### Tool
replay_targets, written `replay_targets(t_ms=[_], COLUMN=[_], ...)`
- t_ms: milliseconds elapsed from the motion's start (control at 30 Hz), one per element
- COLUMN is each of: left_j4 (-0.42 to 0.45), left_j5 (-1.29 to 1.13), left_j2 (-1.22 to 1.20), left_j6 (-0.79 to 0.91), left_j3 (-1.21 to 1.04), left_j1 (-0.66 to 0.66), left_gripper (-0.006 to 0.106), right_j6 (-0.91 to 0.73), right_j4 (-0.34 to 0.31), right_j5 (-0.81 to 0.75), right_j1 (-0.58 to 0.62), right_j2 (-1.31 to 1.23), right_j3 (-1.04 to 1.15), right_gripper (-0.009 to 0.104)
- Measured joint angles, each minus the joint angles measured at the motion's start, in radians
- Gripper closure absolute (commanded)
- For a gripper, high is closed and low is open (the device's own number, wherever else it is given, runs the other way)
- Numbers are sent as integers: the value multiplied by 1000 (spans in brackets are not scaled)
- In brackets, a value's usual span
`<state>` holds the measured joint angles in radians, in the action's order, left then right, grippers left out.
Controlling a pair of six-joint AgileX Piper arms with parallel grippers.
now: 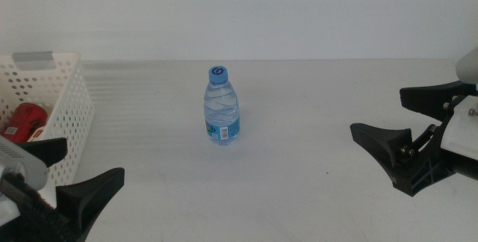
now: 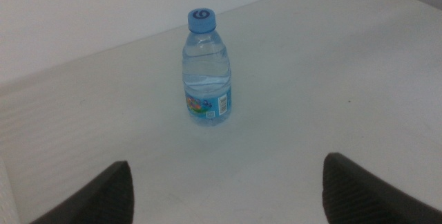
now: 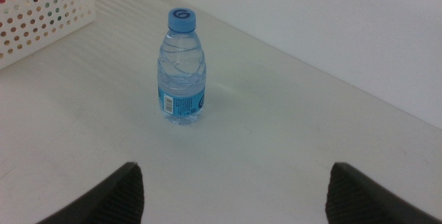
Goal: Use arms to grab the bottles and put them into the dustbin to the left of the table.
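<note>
Middle view shows the water bottle (image 1: 222,106) standing upright near the centre of the white desk (image 1: 314,122), blue cap on top, touched by neither arm. The left end effector (image 1: 63,171) sits at the lower left corner with its jaws spread, just beside the white basket (image 1: 71,115), which holds a red can (image 1: 26,120). The right end effector (image 1: 403,119) waits at the right edge, jaws also spread, well apart from the bottle. Both wrist views look at the bottle (image 2: 207,68) (image 3: 183,68) between wide-set jaw tips, with bare desk between.
</note>
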<state>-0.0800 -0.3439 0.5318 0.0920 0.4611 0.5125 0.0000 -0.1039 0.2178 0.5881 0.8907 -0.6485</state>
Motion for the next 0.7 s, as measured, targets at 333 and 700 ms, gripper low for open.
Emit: replay_targets(t_ms=[333,700], left_j4=[0,0], left_j5=[153,525], left_j2=[44,402], left_j6=[0,-1], left_j3=[-3,-3], left_j1=[0,0], left_gripper=[10,10], right_j6=[0,0], right_j4=[0,0], right_j5=[0,0], right_j1=[0,0], right_j2=[0,0], right_j3=[0,0], right_gripper=[16,16])
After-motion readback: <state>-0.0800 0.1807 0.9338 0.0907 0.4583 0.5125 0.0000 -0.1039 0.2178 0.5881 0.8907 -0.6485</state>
